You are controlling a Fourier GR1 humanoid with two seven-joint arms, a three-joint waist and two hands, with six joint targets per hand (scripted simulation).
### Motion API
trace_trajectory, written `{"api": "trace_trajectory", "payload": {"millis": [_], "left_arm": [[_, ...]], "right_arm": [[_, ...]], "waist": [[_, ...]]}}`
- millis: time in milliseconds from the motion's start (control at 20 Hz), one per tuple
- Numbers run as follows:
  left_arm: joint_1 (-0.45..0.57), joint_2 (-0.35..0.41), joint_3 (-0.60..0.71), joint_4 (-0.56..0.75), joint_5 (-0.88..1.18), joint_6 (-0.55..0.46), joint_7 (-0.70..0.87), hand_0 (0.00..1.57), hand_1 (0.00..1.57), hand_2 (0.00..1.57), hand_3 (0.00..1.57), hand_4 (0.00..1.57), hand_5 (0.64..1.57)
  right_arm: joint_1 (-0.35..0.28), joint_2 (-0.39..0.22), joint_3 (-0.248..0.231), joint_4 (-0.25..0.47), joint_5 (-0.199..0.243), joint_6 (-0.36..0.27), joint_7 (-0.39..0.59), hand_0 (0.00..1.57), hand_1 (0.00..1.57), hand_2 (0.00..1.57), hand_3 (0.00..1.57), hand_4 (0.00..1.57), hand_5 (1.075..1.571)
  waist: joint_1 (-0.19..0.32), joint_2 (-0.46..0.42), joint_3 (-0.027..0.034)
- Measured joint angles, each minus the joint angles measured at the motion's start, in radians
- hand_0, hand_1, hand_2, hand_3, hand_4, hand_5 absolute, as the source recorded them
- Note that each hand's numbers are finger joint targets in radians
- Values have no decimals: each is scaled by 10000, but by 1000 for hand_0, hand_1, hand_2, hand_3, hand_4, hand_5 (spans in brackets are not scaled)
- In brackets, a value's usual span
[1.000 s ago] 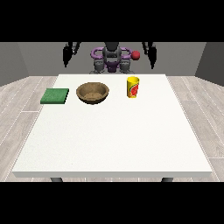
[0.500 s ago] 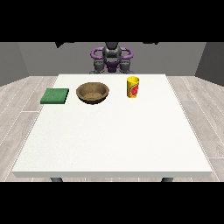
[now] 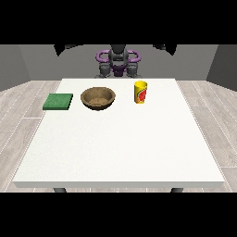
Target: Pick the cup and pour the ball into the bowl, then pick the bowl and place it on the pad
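The yellow cup with a red mark [image 3: 140, 92] stands upright on the large white table [image 3: 120, 143], on the far half, with its long axis vertical. The brown wooden bowl [image 3: 97, 98] sits beside it toward the view's left, apart from it, and the flat green square pad [image 3: 58, 101] lies further left again, just beside the bowl but not touching it. No ball is visible from this angle; it may be inside the cup. Both arms are raised high and spread wide. Only a dark tip shows at the top edge on each side: the hand at the view's right [image 3: 169, 48] and the hand at the view's left [image 3: 59, 48]. I cannot tell how the fingers of either hand lie, and neither hand holds anything that I can see. From the hand at the view's right, the cup lies below, nearer to the camera and a little toward the robot's middle; from the other hand it lies well across, beyond the bowl. So I judge the hand at the view's right is the nearer one, and it should come down and approach the cup from the side, because the cup stands upright.
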Motion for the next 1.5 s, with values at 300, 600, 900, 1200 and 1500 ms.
{"api": "trace_trajectory", "payload": {"millis": [300,600,900,1200,1500], "left_arm": [[-364,-293,18,1285,-426,-35,-2105,0,0,0,0,0,1525],[-686,-836,-201,2978,-1032,332,-3979,0,0,0,0,0,1520],[-1310,-1259,-130,4992,-1477,963,-5967,0,0,0,0,0,1519],[-2039,-1120,110,7013,-1542,1059,-7236,0,0,0,0,0,1517],[-2989,-867,543,8798,-1492,1283,-8528,0,0,0,0,0,1521]], "right_arm": [[-398,91,-75,628,179,303,-1081,0,0,0,0,0,1571],[-856,103,-152,1189,393,365,-1666,0,0,0,0,0,1571],[-1063,38,-213,1414,406,664,-2220,0,0,0,0,0,1570],[-1187,18,-308,2027,473,914,-2783,0,0,0,0,0,1571],[-1498,-48,-301,2016,457,1021,-2863,0,0,0,0,0,1571]], "waist": [[-145,1200,-2],[-278,1789,-1],[-693,2402,-5],[-734,2645,-2],[-978,3153,-4]]}}
